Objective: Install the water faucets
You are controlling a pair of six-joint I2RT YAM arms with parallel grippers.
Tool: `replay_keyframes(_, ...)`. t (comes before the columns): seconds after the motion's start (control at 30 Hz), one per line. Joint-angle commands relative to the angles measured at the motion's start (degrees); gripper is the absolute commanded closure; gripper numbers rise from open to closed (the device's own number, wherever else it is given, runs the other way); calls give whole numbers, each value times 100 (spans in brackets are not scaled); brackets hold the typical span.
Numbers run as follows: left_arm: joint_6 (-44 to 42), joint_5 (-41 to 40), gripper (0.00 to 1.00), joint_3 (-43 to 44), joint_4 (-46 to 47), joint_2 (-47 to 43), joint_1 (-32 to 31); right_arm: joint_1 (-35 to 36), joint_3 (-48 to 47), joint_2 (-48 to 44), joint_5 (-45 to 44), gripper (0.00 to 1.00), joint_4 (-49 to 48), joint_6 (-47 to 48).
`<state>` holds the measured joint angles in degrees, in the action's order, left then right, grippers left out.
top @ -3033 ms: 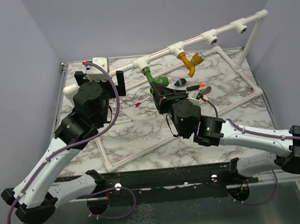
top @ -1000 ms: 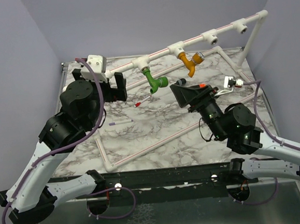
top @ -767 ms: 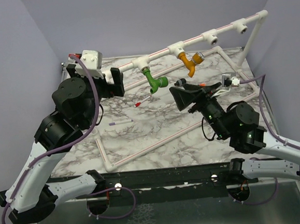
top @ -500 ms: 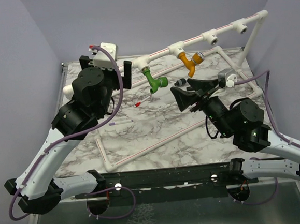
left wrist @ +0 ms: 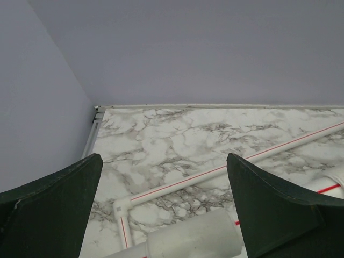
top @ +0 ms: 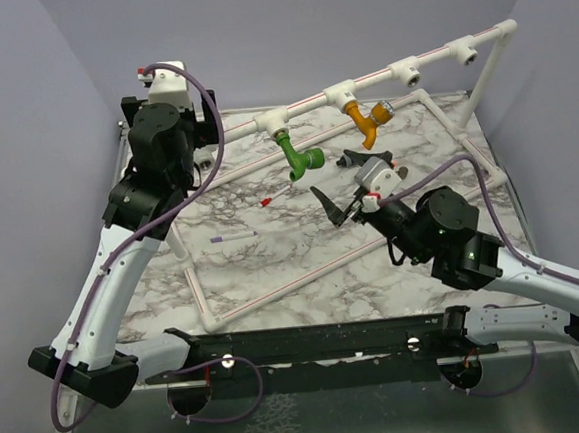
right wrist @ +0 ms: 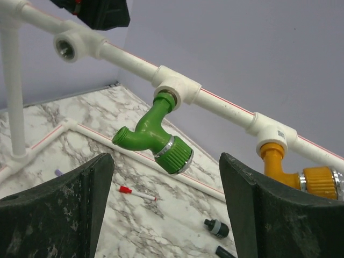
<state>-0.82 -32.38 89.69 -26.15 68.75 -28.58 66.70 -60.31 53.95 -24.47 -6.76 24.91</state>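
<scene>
Both spread, holding nothing: left end effector (left wrist: 164, 159) high by pipe frame (top: 428, 62) at left, right end effector (right wrist: 166, 159) facing green faucet (right wrist: 156, 137). Looks nearly done, that one and mustard-orange faucet (top: 370, 120) hanging from neighbouring T-sockets; next calls for checking seating, tightening if loose.

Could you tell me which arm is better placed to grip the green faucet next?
Right, probably. The right gripper has open jaws framing the green faucet. The left gripper, also open, looks at the table's far-left corner, away from it.
</scene>
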Motion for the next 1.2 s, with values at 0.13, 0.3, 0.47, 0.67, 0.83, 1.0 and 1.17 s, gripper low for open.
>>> replay_keyframes(0.13,348,223,1,-421,390,-26,829,1,86,341,762,14,-16,1448)
replay_keyframes(0.3,505,304,1,-798,537,-30,1162,1,88,387,938,14,-181,1664)
replay_keyframes(0.47,554,216,1,-1151,713,-34,1347,1,165,397,1022,13,-228,1820)
replay_keyframes(0.67,587,214,1,-1339,698,-13,1390,1,240,405,1012,13,-347,1843)
replay_keyframes(0.83,641,295,1,-1684,603,-138,1377,1,512,495,955,13,-684,2271)
replay_keyframes(1.0,706,400,1,-1981,493,-176,1314,1,784,734,666,13,-1272,2742)
replay_keyframes(1.17,719,408,1,-2169,506,-220,1196,1,950,1040,386,17,-1929,3099)
